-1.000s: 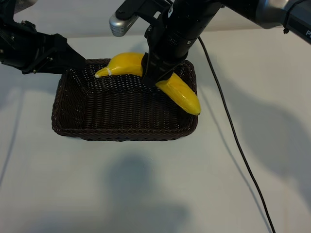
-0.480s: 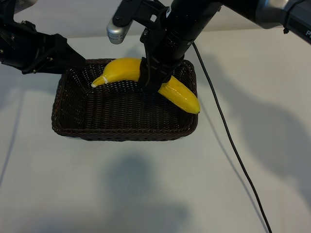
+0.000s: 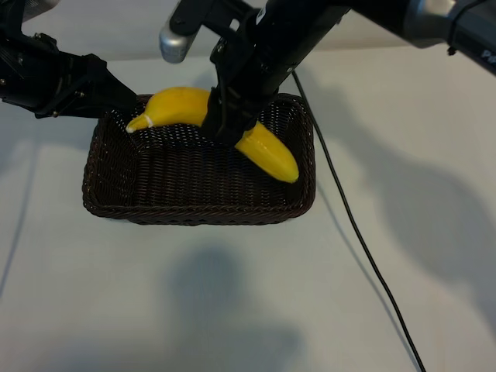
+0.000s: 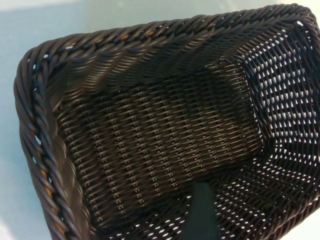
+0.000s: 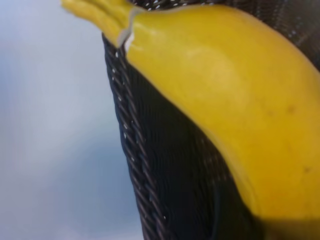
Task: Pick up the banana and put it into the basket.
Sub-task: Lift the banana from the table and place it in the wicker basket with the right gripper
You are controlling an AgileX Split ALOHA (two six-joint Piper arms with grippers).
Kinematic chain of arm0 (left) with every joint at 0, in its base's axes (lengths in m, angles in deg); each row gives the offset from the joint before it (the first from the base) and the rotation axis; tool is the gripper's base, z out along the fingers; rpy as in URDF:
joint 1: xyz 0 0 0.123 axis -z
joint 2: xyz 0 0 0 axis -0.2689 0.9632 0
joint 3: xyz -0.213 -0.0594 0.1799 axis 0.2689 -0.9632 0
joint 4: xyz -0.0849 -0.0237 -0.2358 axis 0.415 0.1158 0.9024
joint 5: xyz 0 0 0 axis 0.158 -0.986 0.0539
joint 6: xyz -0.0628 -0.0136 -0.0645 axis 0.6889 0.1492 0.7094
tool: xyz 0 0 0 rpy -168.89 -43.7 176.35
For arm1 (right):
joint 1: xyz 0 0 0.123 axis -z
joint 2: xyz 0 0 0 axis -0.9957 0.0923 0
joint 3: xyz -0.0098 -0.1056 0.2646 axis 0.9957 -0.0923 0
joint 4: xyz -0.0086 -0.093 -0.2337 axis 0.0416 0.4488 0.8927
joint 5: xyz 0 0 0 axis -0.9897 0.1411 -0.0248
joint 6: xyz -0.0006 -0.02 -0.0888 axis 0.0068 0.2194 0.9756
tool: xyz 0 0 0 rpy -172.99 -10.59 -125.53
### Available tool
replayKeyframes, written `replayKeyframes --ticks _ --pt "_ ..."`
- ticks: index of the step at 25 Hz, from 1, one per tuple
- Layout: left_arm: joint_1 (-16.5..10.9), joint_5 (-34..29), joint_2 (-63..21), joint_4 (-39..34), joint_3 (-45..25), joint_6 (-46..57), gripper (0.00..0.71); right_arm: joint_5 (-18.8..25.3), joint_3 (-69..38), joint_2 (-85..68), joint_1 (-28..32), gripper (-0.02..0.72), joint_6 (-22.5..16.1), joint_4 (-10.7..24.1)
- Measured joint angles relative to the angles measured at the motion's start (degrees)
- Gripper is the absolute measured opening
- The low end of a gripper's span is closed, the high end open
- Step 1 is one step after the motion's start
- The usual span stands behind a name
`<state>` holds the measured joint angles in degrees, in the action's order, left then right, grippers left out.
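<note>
The bright yellow banana [image 3: 174,107] hangs tilted over the back half of the dark brown woven basket [image 3: 194,213]. Its stem end points toward the back left corner and its other end [image 3: 271,155] dips inside. My right gripper [image 3: 225,124] comes down from above and is shut on the banana's middle. The right wrist view shows the banana [image 5: 225,90] close up over the basket's rim [image 5: 135,165]. My left gripper [image 3: 116,101] stands open at the basket's back left corner. In the left wrist view one dark finger [image 4: 202,215] shows inside the basket's wall [image 4: 45,150].
A black cable [image 3: 349,225] trails from the right arm across the white table to the right of the basket. A silver cylinder [image 3: 172,43] on the right arm juts out above the basket's back edge.
My right gripper has carried the banana leftward, so its lower end now lies inside the basket instead of over the right rim. The left arm has not moved.
</note>
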<state>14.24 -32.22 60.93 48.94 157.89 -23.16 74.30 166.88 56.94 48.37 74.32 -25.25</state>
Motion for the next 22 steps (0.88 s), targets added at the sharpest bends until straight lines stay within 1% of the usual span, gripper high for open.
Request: replayKeyframes --ticks 8,16,22 --pt "0.0 -0.07 0.0 0.0 0.0 0.0 0.6 -2.53 0.0 3.55 -0.69 0.421 2.69 -0.25" --pt "0.0 -0.07 0.0 0.0 0.0 -0.11 0.6 -7.05 0.0 5.19 -0.69 0.421 4.91 -0.31" --pt "0.0 -0.09 0.0 0.0 0.0 -0.53 0.6 -8.12 0.0 6.2 -0.69 0.421 6.74 -0.31"
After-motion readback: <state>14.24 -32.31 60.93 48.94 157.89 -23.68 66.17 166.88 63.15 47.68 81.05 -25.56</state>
